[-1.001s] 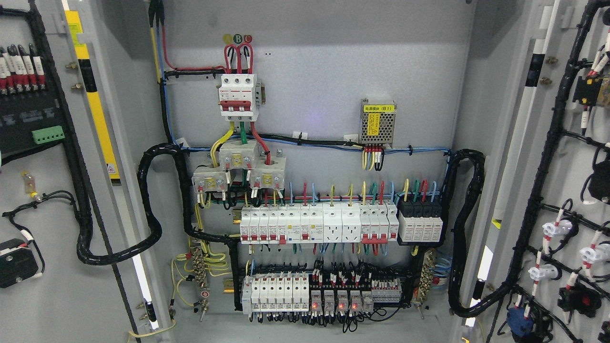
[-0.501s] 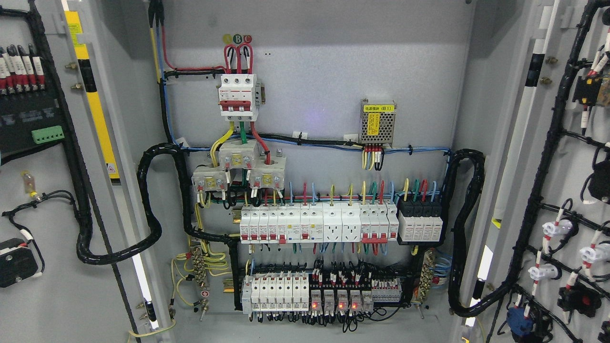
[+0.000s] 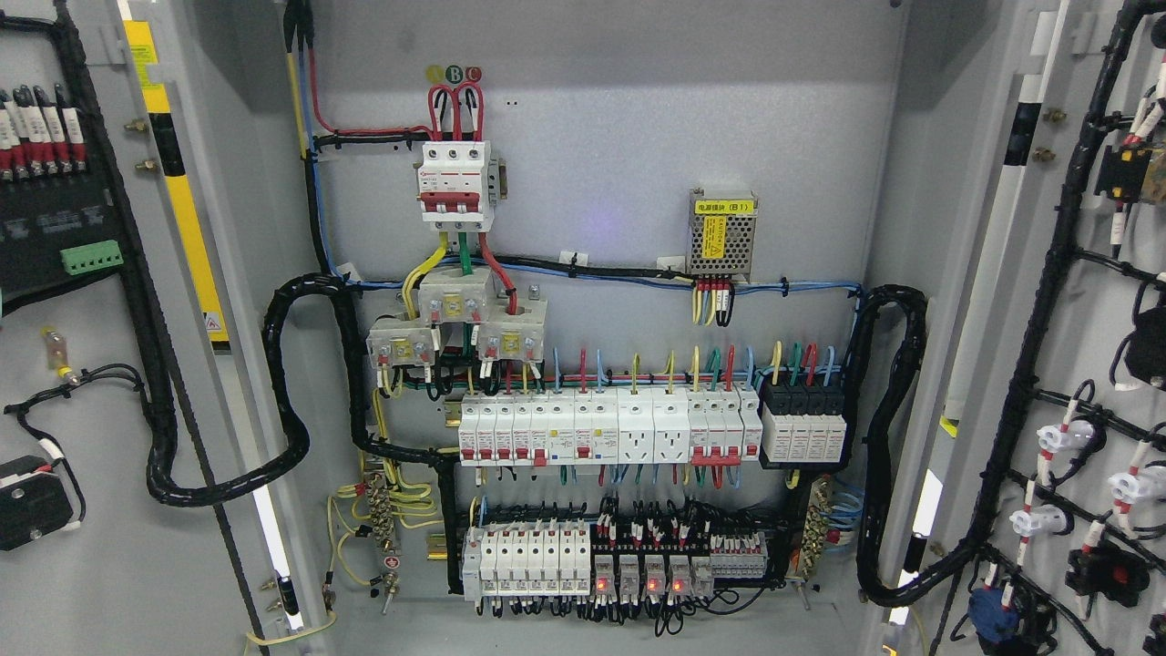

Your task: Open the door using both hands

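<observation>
Grey steel doors: I see both swung wide. The left door (image 3: 91,565) fills my left edge and the right door (image 3: 1093,273) my right edge, their inner faces turned toward me.
Hands: neither of my robot hands is in my view, so I cannot tell how their fingers stand.
Left door fittings: a green terminal block (image 3: 92,258) sits beside a thick black cable loom (image 3: 155,364) running down the panel.
Right door fittings: black wiring (image 3: 1048,273) runs down it, with white connectors (image 3: 1061,439) near the lower right.
Cabinet, lower row: white breakers (image 3: 528,558) stand next to small relays with red lights (image 3: 642,579).
Cabinet, middle row: a long line of white breakers (image 3: 606,428) ends at a black module block (image 3: 803,424).
Cabinet, back plate: a red-and-white main breaker (image 3: 455,182) is mounted high at left, and a power supply (image 3: 721,235) with a yellow label is well apart to its right.
</observation>
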You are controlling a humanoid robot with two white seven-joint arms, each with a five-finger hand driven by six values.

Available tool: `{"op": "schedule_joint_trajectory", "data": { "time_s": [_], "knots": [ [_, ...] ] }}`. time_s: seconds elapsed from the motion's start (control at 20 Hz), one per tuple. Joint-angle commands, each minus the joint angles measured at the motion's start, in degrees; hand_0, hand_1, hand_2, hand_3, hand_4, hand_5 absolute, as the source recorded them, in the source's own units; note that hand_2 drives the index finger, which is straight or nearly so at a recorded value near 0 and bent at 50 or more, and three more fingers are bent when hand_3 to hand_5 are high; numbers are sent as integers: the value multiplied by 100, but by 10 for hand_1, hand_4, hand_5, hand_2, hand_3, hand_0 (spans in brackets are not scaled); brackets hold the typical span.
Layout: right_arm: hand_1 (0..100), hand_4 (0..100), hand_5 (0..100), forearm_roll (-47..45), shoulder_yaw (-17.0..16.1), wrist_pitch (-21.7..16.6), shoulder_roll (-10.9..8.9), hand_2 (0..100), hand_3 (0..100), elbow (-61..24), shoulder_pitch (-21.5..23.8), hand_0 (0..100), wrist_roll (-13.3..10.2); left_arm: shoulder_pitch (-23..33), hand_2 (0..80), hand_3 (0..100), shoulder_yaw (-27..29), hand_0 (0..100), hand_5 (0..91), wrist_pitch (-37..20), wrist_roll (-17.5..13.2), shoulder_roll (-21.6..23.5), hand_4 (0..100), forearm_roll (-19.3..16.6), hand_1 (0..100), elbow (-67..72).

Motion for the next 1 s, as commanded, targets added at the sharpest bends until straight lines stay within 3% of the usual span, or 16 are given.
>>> {"op": "schedule_joint_trajectory", "data": {
  "time_s": [0.0, 0.1, 0.2, 0.3, 0.45, 0.55, 0.95],
  "knots": [
    [500, 0, 0, 13, -159, 1170, 328, 40, 0, 2844, -358, 0, 5, -72, 0, 0, -440, 120, 0, 9, 54, -168, 0, -578, 556, 2597],
    [500, 0, 0, -5, -467, 1971, 328, 40, 0, 2835, -437, 0, 5, -89, 0, 0, -554, 120, 0, 9, 63, -186, 0, -613, 556, 2580],
    [500, 0, 0, -5, -617, 2281, 380, 40, 0, 2862, -490, 0, 5, -89, 0, 0, -730, 120, 0, 0, 264, -168, 0, -640, 556, 2571],
    [500, 0, 0, 4, -635, 2361, 398, 40, 0, 2984, -534, 0, -144, -89, 0, 0, -774, 120, 0, 0, 510, -142, 0, -640, 556, 2545],
    [500, 0, 0, 30, -652, 2519, 398, 40, 0, 3152, -675, 0, -889, -107, 0, 0, -774, 120, 0, -9, 546, -107, 0, -640, 556, 2536],
    [500, 0, 0, 66, -644, 2528, 398, 40, 0, 3143, -692, 0, -1155, -124, 0, 0, -774, 120, 0, -9, 546, -98, 0, -640, 556, 2536],
    [500, 0, 0, 276, -582, 2765, 407, 40, 0, 3090, -806, 0, -1445, -212, 0, 0, -774, 120, 0, -9, 546, -27, 0, -640, 556, 2510]
  ]
}}
